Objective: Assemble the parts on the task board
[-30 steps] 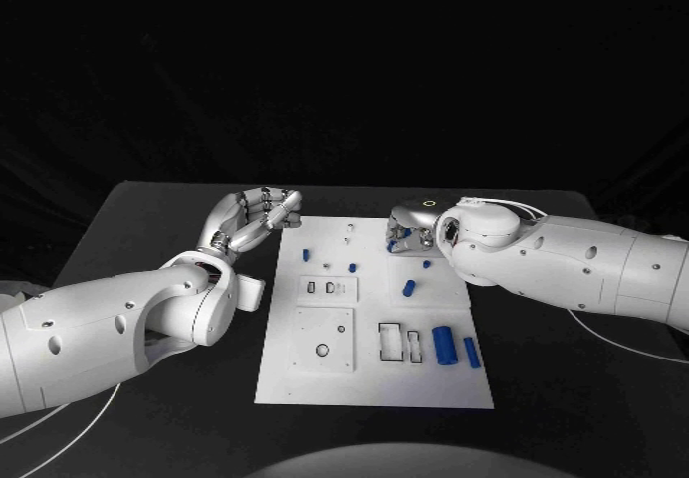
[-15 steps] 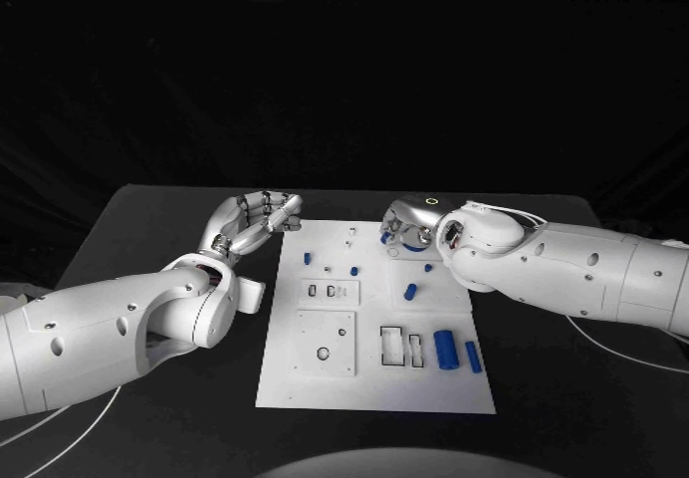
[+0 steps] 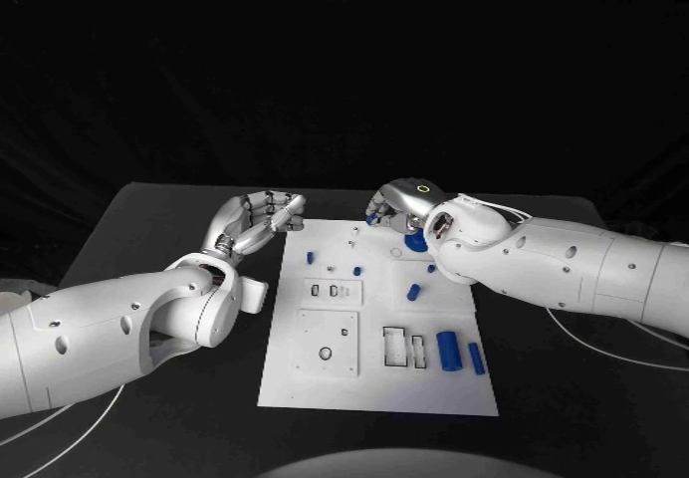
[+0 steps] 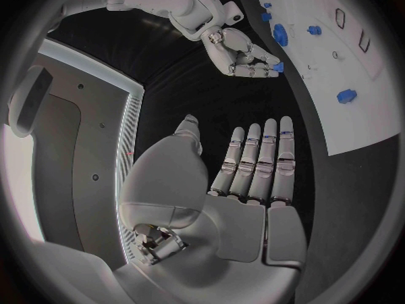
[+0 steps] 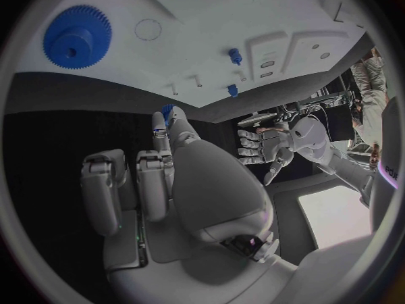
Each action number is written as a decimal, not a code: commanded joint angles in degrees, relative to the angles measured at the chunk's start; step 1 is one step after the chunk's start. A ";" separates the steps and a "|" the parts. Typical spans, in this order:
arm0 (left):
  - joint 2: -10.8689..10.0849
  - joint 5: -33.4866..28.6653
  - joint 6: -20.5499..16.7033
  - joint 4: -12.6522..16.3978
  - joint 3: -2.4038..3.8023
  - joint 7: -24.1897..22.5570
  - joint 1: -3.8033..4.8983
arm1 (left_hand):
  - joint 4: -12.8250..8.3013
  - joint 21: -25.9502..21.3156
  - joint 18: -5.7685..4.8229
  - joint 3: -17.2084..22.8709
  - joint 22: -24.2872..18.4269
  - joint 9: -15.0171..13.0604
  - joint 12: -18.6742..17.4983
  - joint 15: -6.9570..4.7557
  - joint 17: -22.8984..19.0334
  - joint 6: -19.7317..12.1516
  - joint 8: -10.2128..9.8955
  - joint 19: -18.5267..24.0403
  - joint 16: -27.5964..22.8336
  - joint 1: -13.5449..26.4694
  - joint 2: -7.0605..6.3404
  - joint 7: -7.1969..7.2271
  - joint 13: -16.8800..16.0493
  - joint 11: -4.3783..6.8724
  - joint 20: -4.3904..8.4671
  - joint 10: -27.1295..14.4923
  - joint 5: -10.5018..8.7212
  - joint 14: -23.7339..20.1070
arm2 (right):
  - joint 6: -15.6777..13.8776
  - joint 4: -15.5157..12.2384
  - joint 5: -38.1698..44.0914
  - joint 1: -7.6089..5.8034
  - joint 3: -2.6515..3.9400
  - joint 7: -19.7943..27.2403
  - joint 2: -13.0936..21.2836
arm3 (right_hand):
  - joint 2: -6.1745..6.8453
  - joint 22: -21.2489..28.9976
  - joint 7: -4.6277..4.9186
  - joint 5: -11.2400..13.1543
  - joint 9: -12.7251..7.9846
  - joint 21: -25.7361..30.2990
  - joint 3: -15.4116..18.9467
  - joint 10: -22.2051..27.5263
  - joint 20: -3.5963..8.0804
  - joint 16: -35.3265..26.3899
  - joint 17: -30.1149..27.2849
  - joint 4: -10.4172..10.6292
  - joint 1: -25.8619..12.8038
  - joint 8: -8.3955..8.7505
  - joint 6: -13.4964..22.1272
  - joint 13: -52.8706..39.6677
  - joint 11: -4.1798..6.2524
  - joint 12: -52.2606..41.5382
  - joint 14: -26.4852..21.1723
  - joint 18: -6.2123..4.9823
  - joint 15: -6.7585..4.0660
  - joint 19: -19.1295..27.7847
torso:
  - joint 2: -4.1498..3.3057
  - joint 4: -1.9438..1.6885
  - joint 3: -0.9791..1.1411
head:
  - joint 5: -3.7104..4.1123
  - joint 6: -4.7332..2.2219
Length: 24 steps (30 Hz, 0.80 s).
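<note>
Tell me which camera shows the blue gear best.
The right wrist view: the blue gear lies unobstructed on the task board, teeth and centre hole visible. In the head view the right hand partly covers it; the left wrist view shows it small.

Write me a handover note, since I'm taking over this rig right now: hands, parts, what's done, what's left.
Left hand: holds nothing, fingers apart, over the table beside the far left corner of the task board.
Right hand: over the board's far edge, pinching a small blue part at its fingertips.
Parts: a blue gear sits on the board near the right hand; two blue cylinders lie by the near right edge; smaller blue pieces are scattered mid-board.
Done: one part is picked up.
Left: place it, then assemble the others; the rectangular slots look unfilled.
</note>
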State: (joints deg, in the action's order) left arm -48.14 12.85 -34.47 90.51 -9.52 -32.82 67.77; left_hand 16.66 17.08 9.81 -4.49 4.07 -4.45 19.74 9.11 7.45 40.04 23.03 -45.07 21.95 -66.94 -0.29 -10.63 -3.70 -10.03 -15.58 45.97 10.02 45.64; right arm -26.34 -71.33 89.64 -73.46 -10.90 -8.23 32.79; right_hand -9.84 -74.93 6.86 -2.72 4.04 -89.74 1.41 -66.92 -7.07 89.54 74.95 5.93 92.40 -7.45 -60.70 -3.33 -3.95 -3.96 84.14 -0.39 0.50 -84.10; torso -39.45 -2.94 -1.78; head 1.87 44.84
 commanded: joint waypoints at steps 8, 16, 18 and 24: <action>0.08 0.31 -0.11 0.67 0.06 -0.54 0.39 | 0.07 -0.29 0.64 -0.37 -0.07 -0.10 -0.25 0.07 0.06 0.37 -0.41 0.41 -0.35 -0.04 0.65 -2.09 -0.01 -0.25 -0.18 0.11 -0.17 -0.37 | 0.58 4.51 0.61 0.23 0.06 1.37 -3.91 | 0.03 -15.07 -0.34 -0.25 0.71 -0.26 -0.52 -0.04 0.30 0.41 14.68 0.06 0.22 0.08 -0.76 -0.09 -0.17 0.26 5.79 0.39 -0.08 -5.90 | -0.86 -0.62 -0.32 | -0.36 -0.44; 0.01 0.31 -0.19 0.97 0.07 -0.48 0.64 | 0.07 -0.31 0.64 -0.38 -0.07 -0.11 -0.26 0.08 0.06 0.40 -0.43 0.44 -0.35 -0.08 0.68 -2.09 -0.01 -0.24 -0.19 0.12 -0.16 -0.40 | 2.60 6.94 1.27 0.40 0.07 0.62 -5.44 | 0.26 -15.07 -0.30 -0.23 0.67 -0.26 -0.65 0.11 0.23 0.46 15.05 0.06 0.27 0.25 -0.67 -0.08 -0.23 0.41 5.86 0.39 0.00 -5.90 | -1.20 -0.86 -0.64 | -0.36 -0.29; -0.04 0.31 -0.22 1.05 0.08 -0.49 0.68 | 0.06 -0.33 0.64 -0.38 -0.07 -0.11 -0.26 0.08 0.06 0.41 -0.45 0.45 -0.36 -0.11 0.70 -2.09 -0.01 -0.24 -0.19 0.13 -0.15 -0.42 | 3.06 7.37 1.33 0.48 0.07 0.52 -5.65 | 0.30 -15.07 -0.29 -0.23 0.66 -0.26 -0.66 0.13 0.23 0.46 15.05 0.06 0.27 0.27 -0.66 -0.08 -0.23 0.43 5.86 0.39 0.01 -5.90 | -1.27 -0.89 -0.71 | -0.40 -0.32; -0.14 0.31 -0.39 1.09 0.11 -0.45 0.76 | 0.06 -0.34 0.64 -0.39 -0.08 -0.12 -0.26 0.08 0.06 0.43 -0.47 0.47 -0.35 -0.15 0.72 -2.09 -0.01 -0.24 -0.20 0.13 -0.14 -0.44 | 4.43 7.48 1.41 0.64 0.07 0.37 -5.71 | 0.40 -15.07 -0.28 -0.22 0.65 -0.26 -0.67 0.17 0.21 0.46 15.05 0.08 0.25 0.31 -0.65 -0.08 -0.25 0.45 5.86 0.39 0.03 -5.90 | -1.34 -0.97 -0.75 | -0.47 -0.17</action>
State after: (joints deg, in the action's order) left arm -48.34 12.85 -34.70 91.42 -9.48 -32.83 68.38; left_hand 16.66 17.08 9.80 -4.49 4.08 -4.49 19.74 9.11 7.44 40.03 22.81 -44.87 21.95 -67.16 -0.07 -10.64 -3.70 -10.03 -15.78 45.97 10.03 45.65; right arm -24.06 -63.74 90.03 -72.85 -10.84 -7.64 27.07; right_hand -9.74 -74.92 6.65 -2.77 4.04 -89.74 1.07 -66.90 -7.07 89.77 74.93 5.93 92.30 -6.89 -60.86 -3.36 -3.96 -3.63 84.14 -0.39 0.50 -84.11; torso -40.74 -3.82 -2.48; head 1.47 44.56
